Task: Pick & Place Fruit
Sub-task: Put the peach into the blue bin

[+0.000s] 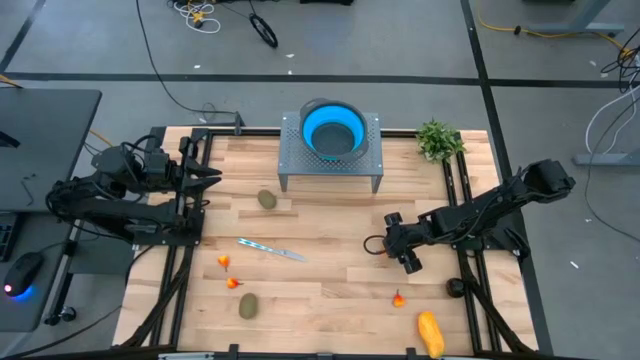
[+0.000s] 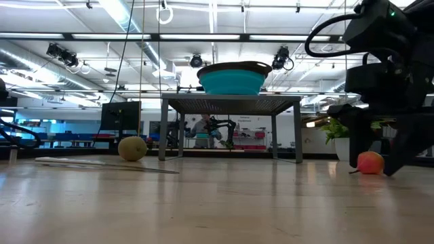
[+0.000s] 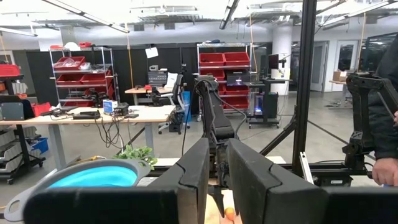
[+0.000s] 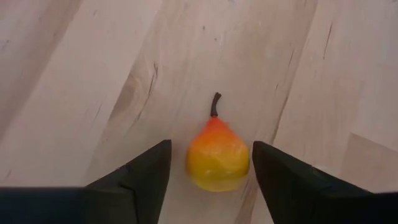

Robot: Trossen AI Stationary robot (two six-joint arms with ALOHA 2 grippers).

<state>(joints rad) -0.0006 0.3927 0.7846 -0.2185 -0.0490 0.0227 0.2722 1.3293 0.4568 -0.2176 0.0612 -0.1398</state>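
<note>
A small red-orange fruit (image 4: 217, 155) on the counter (image 4: 74, 74) is straddled by the right gripper (image 4: 211, 171), jaws apart, not touching it.

The left gripper (image 3: 216, 180) is parked at the counter's left edge, jaws nearly closed, empty.

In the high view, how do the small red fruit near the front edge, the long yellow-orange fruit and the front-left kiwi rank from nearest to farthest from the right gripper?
From the right gripper:
1. Small red fruit, just in front of it, nearest.
2. Long yellow-orange fruit, at the front right edge.
3. Kiwi, front left, across the table, farthest.

Bright overhead strip lights (image 2: 122, 13) give even light, soft shadows, and sharp views.
</note>
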